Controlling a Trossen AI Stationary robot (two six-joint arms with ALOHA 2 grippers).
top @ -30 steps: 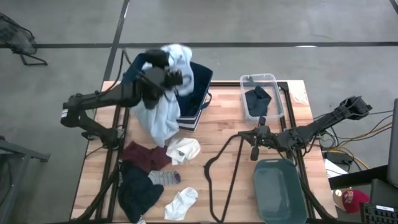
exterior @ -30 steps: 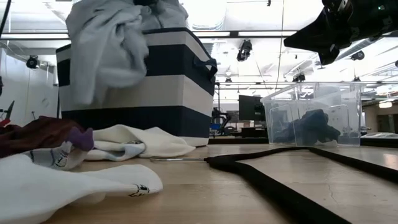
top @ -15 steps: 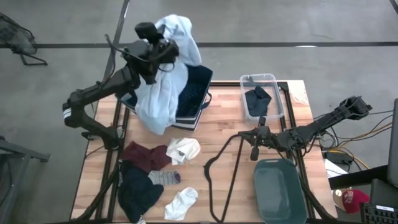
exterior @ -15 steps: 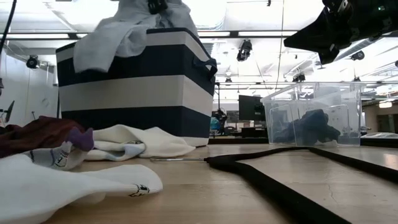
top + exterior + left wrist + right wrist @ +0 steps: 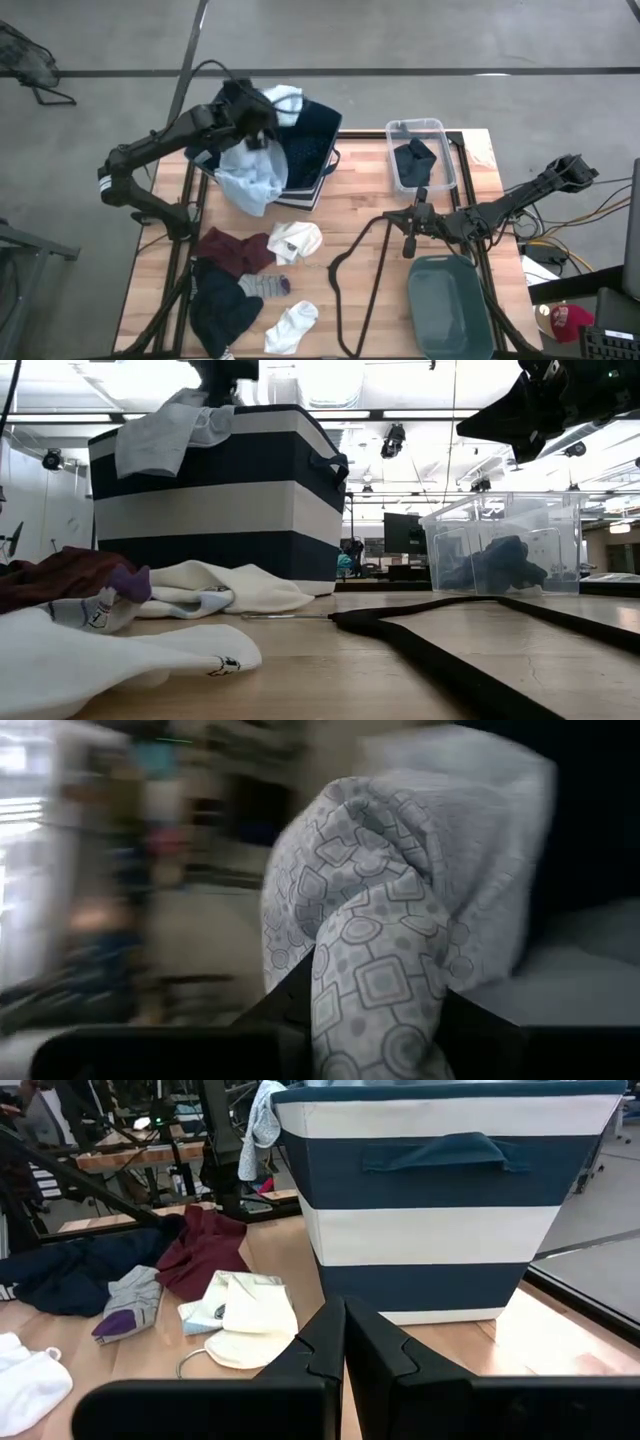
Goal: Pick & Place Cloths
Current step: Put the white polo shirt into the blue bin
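Pale blue soft fabric shirt (image 5: 252,172): light blue outside, its inner face printed with grey squares and dots on white (image 5: 375,970).
Fabric storage bin (image 5: 225,500): broad navy and cream horizontal stripes; navy handle (image 5: 445,1152).
Crumpled maroon garment (image 5: 235,250): plain dark red.
Navy cloth heap (image 5: 222,310): plain dark blue.
Small grey sock (image 5: 130,1295): grey with purple toe.
White socks (image 5: 290,325): white with a small black logo; cream folded piece (image 5: 297,240).
Thin clothes hanger (image 5: 355,275): black.
Clear plastic tub (image 5: 420,155): transparent, dark cloth inside.
Rectangular plastic basin (image 5: 450,305): grey-green.
Table top (image 5: 360,205): pale wood planks.
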